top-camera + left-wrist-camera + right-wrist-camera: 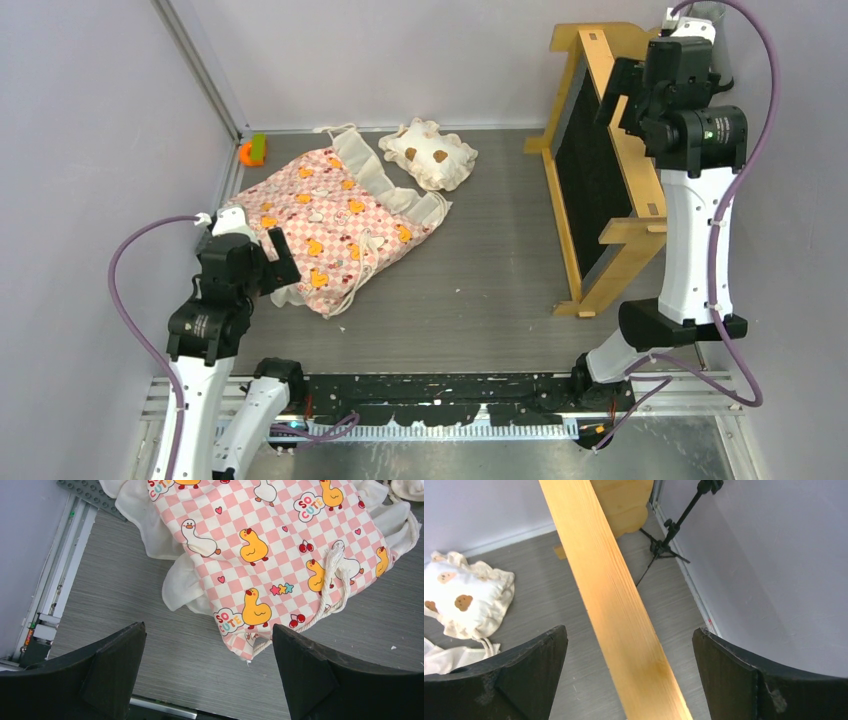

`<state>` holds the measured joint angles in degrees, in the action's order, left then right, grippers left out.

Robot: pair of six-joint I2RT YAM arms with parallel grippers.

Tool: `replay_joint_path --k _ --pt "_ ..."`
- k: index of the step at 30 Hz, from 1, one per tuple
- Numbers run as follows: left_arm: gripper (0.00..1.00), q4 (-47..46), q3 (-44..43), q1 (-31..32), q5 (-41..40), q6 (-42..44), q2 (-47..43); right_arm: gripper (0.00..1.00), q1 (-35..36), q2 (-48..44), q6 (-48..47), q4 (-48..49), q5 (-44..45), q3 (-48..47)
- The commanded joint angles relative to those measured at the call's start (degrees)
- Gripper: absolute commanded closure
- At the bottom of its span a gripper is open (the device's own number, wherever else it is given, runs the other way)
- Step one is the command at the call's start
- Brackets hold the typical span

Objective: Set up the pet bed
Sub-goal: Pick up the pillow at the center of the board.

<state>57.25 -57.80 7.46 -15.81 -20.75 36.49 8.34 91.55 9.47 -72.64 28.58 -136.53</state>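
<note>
My left gripper [207,645] hangs over the mattress's [335,225] near corner, jaws wide apart; the mattress lies flat on the table [490,290], left side; my right gripper [630,640], equally spread, sits above the bed frame's [590,150] top rail (frame tipped on its side, far right).

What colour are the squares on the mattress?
Pink and white checks on the mattress, clearest in the left wrist view.

Pink checkered mattress [280,545] crumpled on grey table [125,595], pincer [207,629] spread wide
</note>
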Motion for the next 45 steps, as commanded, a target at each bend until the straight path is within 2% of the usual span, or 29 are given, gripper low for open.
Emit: replay_joint_path --k 1,10,13,17,27,33,37,42,45 --pt "0.0 -1.9 0.0 -0.3 0.3 0.0 0.3 0.01 -4.9 -2.7 -2.4 2.9 -11.8 5.2" --pt "0.0 -1.8 0.0 -0.3 0.3 -0.1 1.0 0.01 -11.5 -2.9 -2.6 4.4 -23.0 11.0" --pt "0.0 -1.8 -0.1 -0.3 0.3 -0.1 1.0 0.03 -12.1 -2.2 -2.9 4.4 -23.8 11.5" --pt "0.0 -1.8 -0.1 -0.3 0.2 -0.1 0.9 0.12 -12.1 -1.3 -3.0 4.3 -25.6 11.5" --pt "0.0 -1.5 -0.6 -0.3 0.5 0.1 1.7 0.19 -12.1 1.5 -4.8 4.3 -26.3 10.7" --pt "0.0 -0.4 -4.3 -0.3 2.3 0.3 5.3 0.22 -12.1 2.6 -6.5 5.4 -26.1 10.0" --pt "0.0 -3.6 -7.2 -0.3 5.1 -0.5 8.0 0.27 -12.1 3.5 -8.5 6.0 -26.4 9.7" --pt "0.04 -7.0 -12.9 -0.1 10.6 -1.6 16.7 0.25 -12.1 3.8 -11.7 7.1 -27.5 9.3" --pt "0.05 -9.2 -17.0 2.6 9.2 -1.4 22.5 0.24 -12.1 4.3 -12.7 7.1 -28.8 8.0"
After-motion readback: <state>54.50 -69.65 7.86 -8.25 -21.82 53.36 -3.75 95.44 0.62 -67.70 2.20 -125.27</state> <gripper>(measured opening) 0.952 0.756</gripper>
